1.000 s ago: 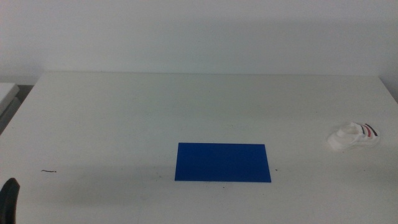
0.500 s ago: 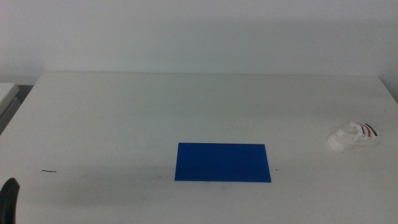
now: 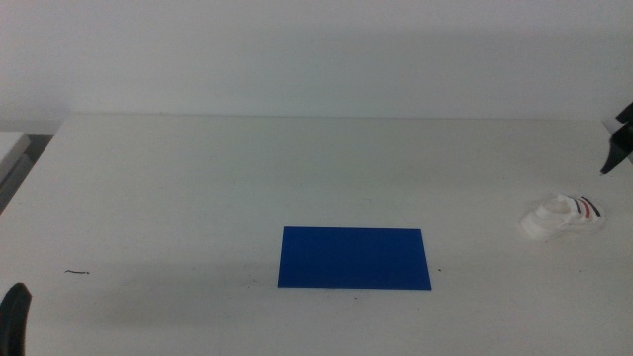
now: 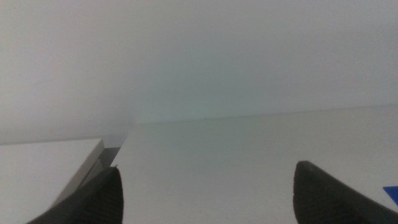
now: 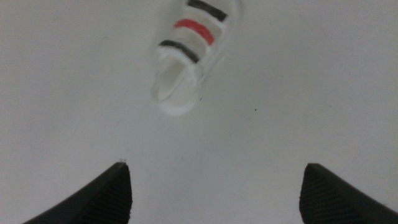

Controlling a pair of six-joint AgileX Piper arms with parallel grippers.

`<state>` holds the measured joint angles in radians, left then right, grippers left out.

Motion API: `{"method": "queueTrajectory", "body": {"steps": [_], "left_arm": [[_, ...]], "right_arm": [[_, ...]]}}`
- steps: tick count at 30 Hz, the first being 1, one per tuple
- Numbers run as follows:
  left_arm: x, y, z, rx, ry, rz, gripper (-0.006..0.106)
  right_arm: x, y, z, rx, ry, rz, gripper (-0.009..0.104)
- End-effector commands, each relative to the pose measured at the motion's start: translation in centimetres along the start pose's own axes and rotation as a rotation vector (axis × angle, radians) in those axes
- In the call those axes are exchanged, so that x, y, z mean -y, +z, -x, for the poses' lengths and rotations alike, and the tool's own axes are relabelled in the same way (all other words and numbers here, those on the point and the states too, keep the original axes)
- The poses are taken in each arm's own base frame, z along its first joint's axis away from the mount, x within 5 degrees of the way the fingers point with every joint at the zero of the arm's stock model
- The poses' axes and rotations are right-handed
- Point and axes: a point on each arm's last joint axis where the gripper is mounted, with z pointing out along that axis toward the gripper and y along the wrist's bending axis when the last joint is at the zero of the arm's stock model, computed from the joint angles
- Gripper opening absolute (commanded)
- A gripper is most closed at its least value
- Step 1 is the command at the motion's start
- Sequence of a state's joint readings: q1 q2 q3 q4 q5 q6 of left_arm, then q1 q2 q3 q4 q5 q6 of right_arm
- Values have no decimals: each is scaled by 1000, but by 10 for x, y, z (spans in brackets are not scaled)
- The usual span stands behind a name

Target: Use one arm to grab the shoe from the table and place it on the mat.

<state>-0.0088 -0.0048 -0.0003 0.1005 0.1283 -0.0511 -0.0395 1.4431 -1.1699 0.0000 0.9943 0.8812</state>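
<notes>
Matt white tabletop (image 3: pixel 198 188), smooth and barely marked, a flat dark-blue mat (image 3: pixel 354 258) with an even, dull finish, and the shoe (image 5: pixel 186 56) looking like smooth white plastic with black and red straps.

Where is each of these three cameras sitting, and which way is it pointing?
Middle view: above the table, looking forward and down at the mat and shoe; right gripper enters at the edge.
Left wrist view: low, looking across the tabletop between open jaws of the left gripper.
Right wrist view: looking down on the shoe, jaws open.
Shared: the shoe, in middle and right wrist views.
</notes>
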Motion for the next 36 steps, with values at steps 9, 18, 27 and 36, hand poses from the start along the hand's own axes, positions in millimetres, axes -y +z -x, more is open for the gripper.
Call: {"method": "queueTrajectory", "body": {"steps": [9, 18, 27, 36], "left_arm": [[0, 0, 1, 7, -7, -2, 94], [0, 0, 1, 7, -7, -2, 94], [0, 0, 1, 7, -7, -2, 94], [0, 0, 1, 7, -7, -2, 94]], "right_arm": [[-33, 65, 33, 3, 274, -55, 93], [-35, 131, 38, -32, 314, -119, 93], [-35, 165, 38, -29, 312, -120, 93], [-33, 170, 36, -45, 321, -150, 35]]}}
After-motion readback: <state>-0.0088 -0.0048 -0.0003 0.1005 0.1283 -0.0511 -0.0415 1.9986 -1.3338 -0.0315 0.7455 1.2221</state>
